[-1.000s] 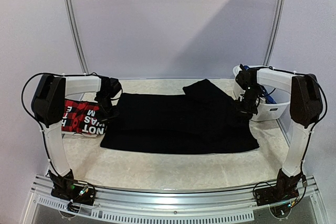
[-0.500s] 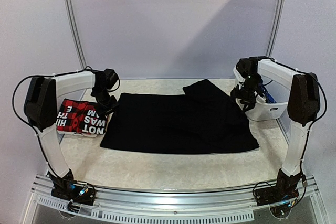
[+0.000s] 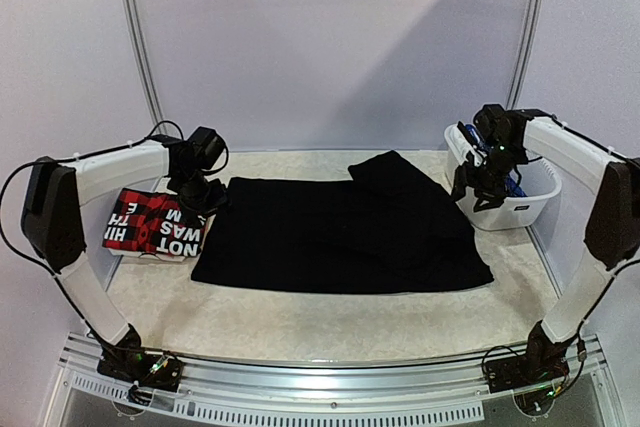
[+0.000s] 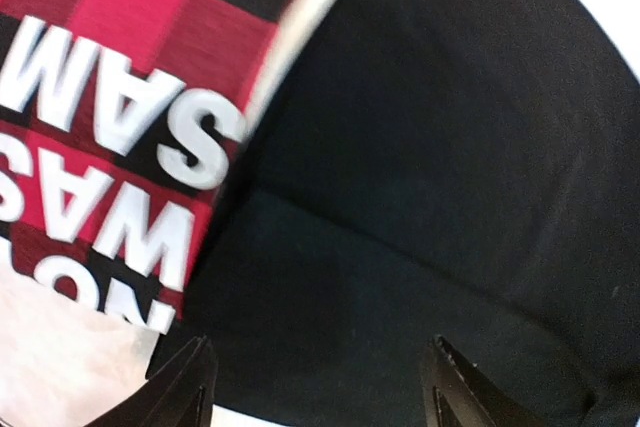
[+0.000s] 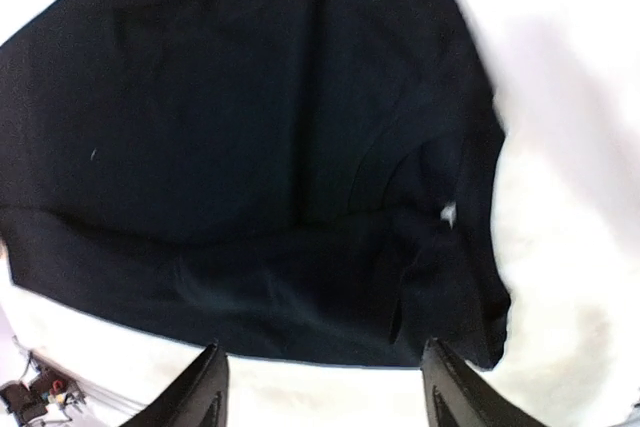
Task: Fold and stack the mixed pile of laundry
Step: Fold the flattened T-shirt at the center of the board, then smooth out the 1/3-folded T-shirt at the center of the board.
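Lifted and swung outward since a second ago: both grippers, then low at the two short ends of the dark cloth, now clear above it with elbows wide. Cloth itself unshifted in that time, as is the lettered piece beside it.

- Table (image 3: 300, 325): pale top, bare strip along the near edge.
- Black garment (image 3: 340, 237): spread flat mid-table, long axis running left to right, a folded flap lying over its far right corner. Unheld.
- Red-black plaid garment (image 3: 155, 225): folded, white lettering uppermost, just beside the left end of the black one, at most touching its edge.
- Left gripper (image 3: 198, 195): over the near left part of the black garment, between it and the plaid. Fingers apart in the wrist view, nothing between them.
- Right gripper (image 3: 470, 187): above the near right part of the black garment. Fingers likewise parted and empty.
- White basket (image 3: 525, 212): far right, blue cloth (image 3: 513, 185) showing inside, too small to tell more.

Judgement for the next fold: cloth below and inward of both sets of jaws, each arm nearer its own short end, so a descent onto the two near corners and a pull toward the far edge, across the long axis.
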